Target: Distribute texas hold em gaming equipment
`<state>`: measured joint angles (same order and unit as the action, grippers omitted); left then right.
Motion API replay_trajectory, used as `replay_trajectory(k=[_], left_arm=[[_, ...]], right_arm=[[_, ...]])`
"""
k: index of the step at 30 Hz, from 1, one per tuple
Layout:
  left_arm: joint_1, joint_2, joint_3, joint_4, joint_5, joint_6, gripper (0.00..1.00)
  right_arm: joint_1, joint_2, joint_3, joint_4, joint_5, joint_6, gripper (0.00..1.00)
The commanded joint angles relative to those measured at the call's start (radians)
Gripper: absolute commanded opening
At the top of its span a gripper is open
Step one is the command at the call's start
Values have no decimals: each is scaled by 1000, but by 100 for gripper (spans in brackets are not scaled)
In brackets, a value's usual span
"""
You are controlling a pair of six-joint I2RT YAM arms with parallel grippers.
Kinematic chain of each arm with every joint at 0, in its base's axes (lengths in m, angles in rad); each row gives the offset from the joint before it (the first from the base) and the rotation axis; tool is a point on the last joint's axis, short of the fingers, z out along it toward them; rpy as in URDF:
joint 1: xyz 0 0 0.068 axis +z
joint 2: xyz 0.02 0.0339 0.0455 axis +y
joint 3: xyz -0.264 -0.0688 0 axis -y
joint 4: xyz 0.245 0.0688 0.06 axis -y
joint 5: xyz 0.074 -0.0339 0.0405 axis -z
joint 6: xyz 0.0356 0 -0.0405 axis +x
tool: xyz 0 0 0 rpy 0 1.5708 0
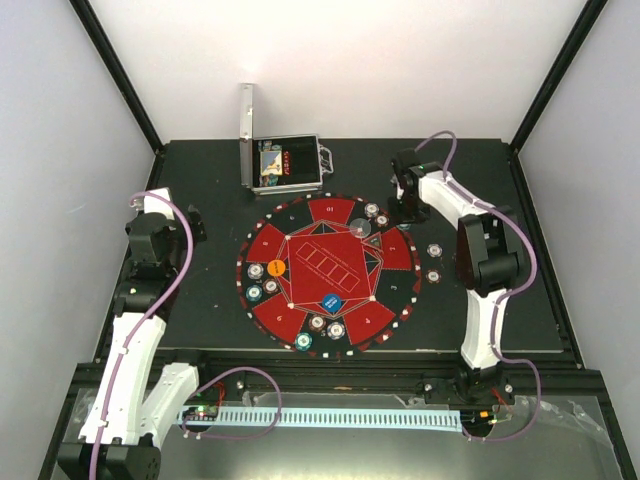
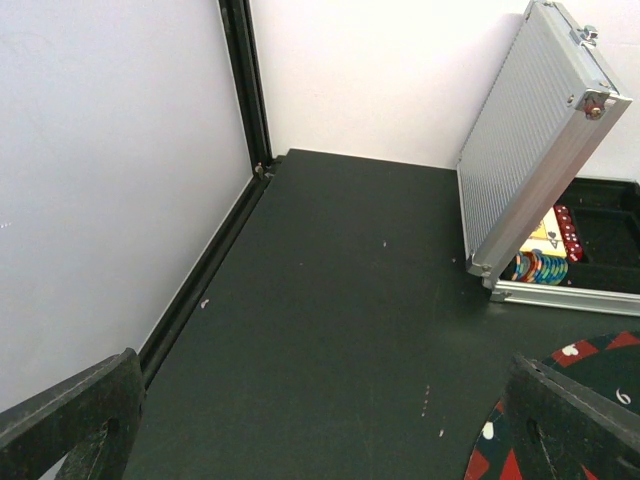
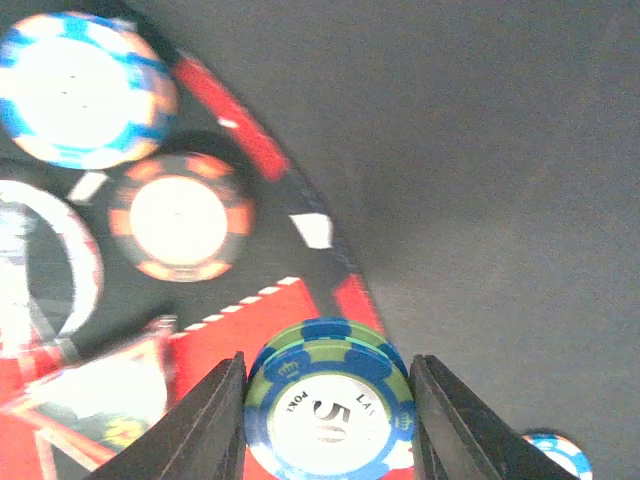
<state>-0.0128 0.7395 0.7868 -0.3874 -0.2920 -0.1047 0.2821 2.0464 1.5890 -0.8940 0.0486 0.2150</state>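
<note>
open silver case (image 2: 535,150) on the dark worktop (image 2: 340,300), poker chips (image 2: 540,267) inside; mat (image 2: 585,350) edge nearby; left gripper (image 2: 330,410) spread wide.

A green-blue poker chip (image 3: 328,400) marked 50 sits clamped.

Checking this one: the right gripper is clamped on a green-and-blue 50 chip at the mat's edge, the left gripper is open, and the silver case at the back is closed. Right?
Not quite: the silver case is open, with its lid standing up, as the left wrist view shows. The rest holds: the right gripper is clamped on the green-and-blue 50 chip at the mat edge, and the left gripper is open.
</note>
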Motion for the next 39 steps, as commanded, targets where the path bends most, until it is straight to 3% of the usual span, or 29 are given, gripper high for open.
replay_trajectory(k=[1, 9, 16, 39], left_arm=[[-4, -5, 13, 21, -6, 7, 99], [-3, 1, 12, 21, -6, 7, 99], [-4, 3, 12, 21, -6, 5, 99], [-4, 12, 15, 21, 7, 2, 99]], right_arm=[[75, 0, 106, -43, -20, -14, 36], [186, 185, 395, -140, -13, -25, 36], [205, 357, 654, -228, -13, -46, 36], [205, 517, 835, -258, 32, -73, 37]])
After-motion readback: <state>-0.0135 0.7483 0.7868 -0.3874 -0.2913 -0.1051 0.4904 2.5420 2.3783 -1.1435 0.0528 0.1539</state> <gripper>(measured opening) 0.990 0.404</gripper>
